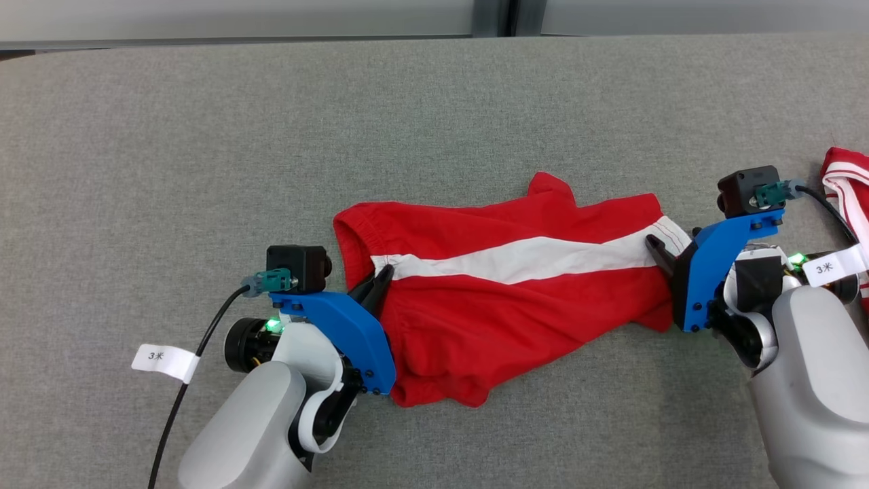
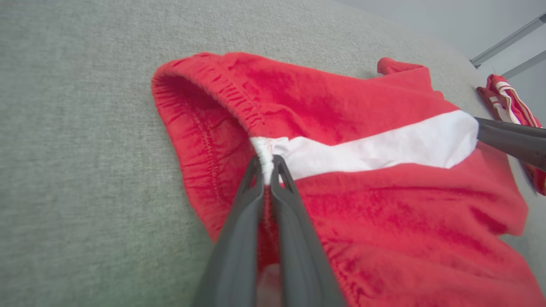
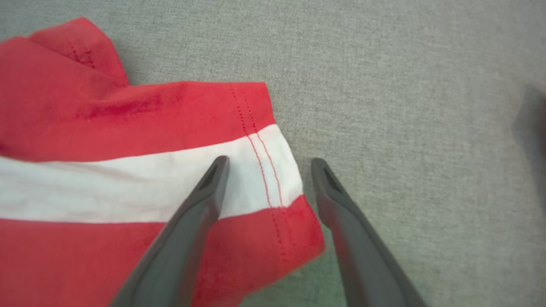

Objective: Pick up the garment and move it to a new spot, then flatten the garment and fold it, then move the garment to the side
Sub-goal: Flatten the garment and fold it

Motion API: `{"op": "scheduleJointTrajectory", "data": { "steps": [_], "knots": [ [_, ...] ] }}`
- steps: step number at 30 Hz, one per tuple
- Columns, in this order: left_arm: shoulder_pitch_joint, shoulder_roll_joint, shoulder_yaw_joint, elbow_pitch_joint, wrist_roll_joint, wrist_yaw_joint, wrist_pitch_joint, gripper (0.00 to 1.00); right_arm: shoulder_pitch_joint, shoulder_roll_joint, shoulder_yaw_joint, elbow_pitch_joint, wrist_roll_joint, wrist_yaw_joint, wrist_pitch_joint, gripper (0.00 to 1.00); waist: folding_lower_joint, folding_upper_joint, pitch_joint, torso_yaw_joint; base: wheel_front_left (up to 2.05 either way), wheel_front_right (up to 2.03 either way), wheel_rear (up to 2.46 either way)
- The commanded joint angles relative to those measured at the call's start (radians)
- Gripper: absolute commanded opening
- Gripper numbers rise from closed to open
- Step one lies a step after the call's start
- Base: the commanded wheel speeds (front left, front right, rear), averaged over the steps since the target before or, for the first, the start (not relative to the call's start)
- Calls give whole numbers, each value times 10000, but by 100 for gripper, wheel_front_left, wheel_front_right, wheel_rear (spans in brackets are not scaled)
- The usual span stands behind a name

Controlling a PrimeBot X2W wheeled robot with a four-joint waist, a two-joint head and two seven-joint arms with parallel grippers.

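Grey cloth-covered surface (image 1: 204, 136), seen from above. Left gripper (image 2: 266, 164): brought in from the lower left, fingers pressed together and clamped on the gathered waistband (image 2: 239, 98) where the white stripe (image 1: 529, 258) begins. Garment (image 1: 475, 326): red shorts, laid rumpled at mid-surface between the two grippers; judged light, limp and unlikely to slip; best taken at waistband and stitched leg hem (image 3: 260, 145). Right gripper (image 3: 268, 164): angled in from the right, fingers spread wide astride the hem corner, nothing gripped. Second red-and-white cloth (image 1: 845, 183) noted at the far right edge.
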Motion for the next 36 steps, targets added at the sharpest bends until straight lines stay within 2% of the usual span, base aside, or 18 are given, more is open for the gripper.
{"op": "scheduleJointTrajectory", "data": {
  "steps": [1,2,4,6,8,9,10,15,22,26,31,36],
  "knots": [
    [-97,87,3,-44,3,38,16,0,-202,-73,57,105,78,1,-78,95,0,0,40,-6,0,0,0],
    [-94,92,15,-90,-24,42,30,0,-258,-94,98,184,85,1,-106,85,0,0,65,-12,0,0,0],
    [-91,117,24,-147,-48,59,40,0,-358,-141,193,340,172,1,-129,73,0,0,110,-23,0,0,0],
    [-83,145,42,-206,-64,49,35,0,-425,-180,385,454,271,1,-159,54,0,0,148,-33,0,0,0],
    [-71,177,62,-250,-82,70,36,0,-491,-252,531,534,368,1,-249,30,0,0,178,-52,0,0,0],
    [-60,196,69,-265,-83,85,36,0,-516,-288,589,592,375,1,-233,8,0,0,181,-63,0,0,0],
    [-47,211,77,-278,-94,103,36,0,-527,-304,628,646,408,1,-245,0,0,0,181,-74,0,0,0],
    [28,295,131,-333,-168,144,39,0,-557,-432,720,937,480,-1,-191,0,0,0,154,-91,0,0,0],
    [126,296,625,-852,-353,-17,-964,0,-601,-353,492,123,863,1,-1396,0,0,0,-157,-129,0,0,0],
    [199,240,1143,-1656,-943,-475,-1564,0,-100,-263,201,-1030,1410,1,-1836,0,0,0,-504,-209,0,0,0],
    [221,512,1787,-3118,-1856,-931,-1507,0,616,4,-348,-3102,2641,1,-1808,0,0,0,-885,-406,0,0,0],
    [-138,1050,2448,-4356,-2975,-810,-458,0,785,170,-807,-4758,3119,1,-1521,0,0,0,-863,-742,0,0,0]
  ]
}}
